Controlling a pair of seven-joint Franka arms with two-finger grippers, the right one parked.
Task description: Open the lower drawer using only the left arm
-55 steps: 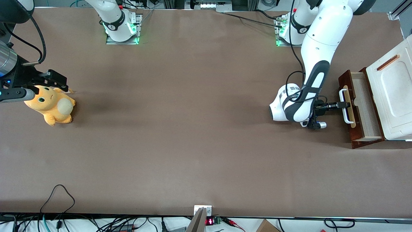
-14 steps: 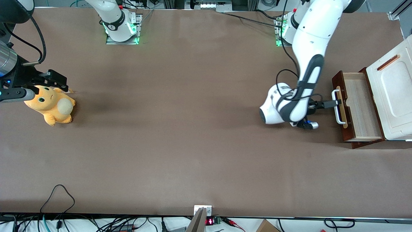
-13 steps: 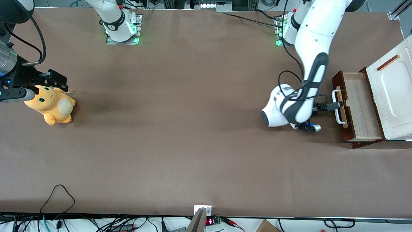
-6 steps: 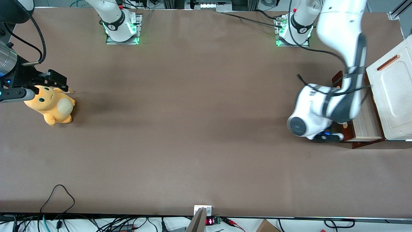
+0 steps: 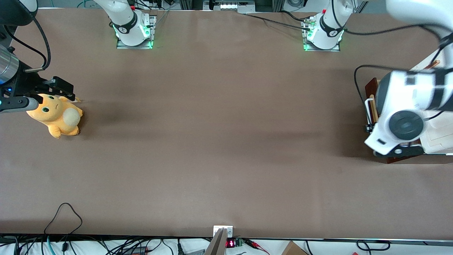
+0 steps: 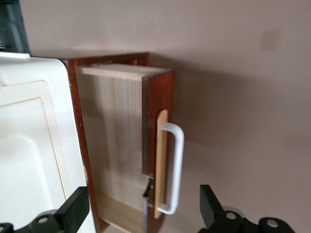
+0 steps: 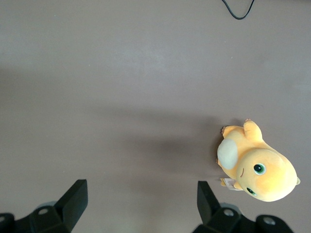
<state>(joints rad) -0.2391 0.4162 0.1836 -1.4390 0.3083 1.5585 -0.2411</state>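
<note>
One lower drawer (image 6: 121, 145) pulled out from under the white cabinet (image 6: 29, 145), pale interior showing, at my end of the brown table (image 5: 212, 141). My gripper (image 6: 141, 213) hovers above it, fingers (image 6: 77, 209) spread, holding nothing. Plush toy (image 5: 56, 118) sits toward the parked arm's end.

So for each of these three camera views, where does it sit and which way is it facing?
Front view: high above the table, looking down; left arm covers the lower drawer.
Left wrist view: on the gripper, open, raised above the pulled-out lower drawer.
Right wrist view: looks down at a plush toy.
Front and left wrist share the drawer; front and right wrist share the toy.
</note>
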